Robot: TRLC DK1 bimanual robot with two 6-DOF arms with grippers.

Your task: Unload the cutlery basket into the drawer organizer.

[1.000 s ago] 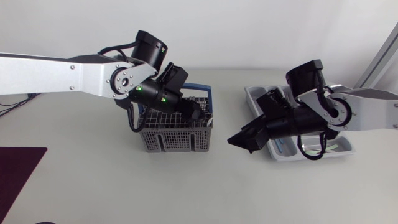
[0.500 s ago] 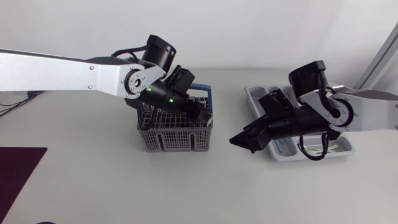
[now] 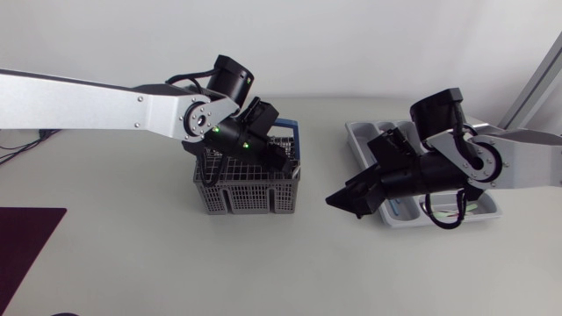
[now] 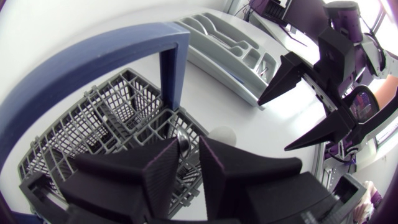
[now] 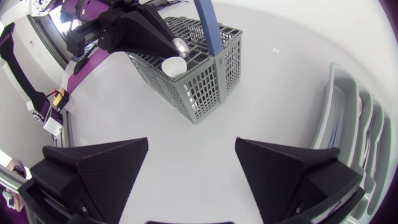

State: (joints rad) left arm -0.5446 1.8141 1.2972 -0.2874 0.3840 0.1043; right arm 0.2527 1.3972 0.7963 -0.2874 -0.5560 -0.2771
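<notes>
The grey mesh cutlery basket (image 3: 250, 186) with a blue handle (image 4: 93, 56) stands mid-table. My left gripper (image 3: 279, 158) reaches down into its right end. In the left wrist view the gripper (image 4: 188, 165) has its fingers drawn close on a shiny metal utensil (image 4: 183, 142) standing in a compartment. A white round-ended utensil (image 4: 221, 135) stands beside it. The right wrist view shows the same metal end (image 5: 180, 45) at the left fingertips. The grey drawer organizer (image 3: 364, 132) lies to the right. My right gripper (image 3: 342, 207) hangs open and empty between basket and organizer.
A dark purple mat (image 3: 22, 246) lies at the table's front left corner. The organizer (image 5: 339, 118) holds a few coloured pieces in its near compartments. Bare table lies in front of the basket (image 5: 199, 81).
My left gripper has moved right along the basket and its fingers have drawn together on the metal utensil. The right arm has barely moved.
</notes>
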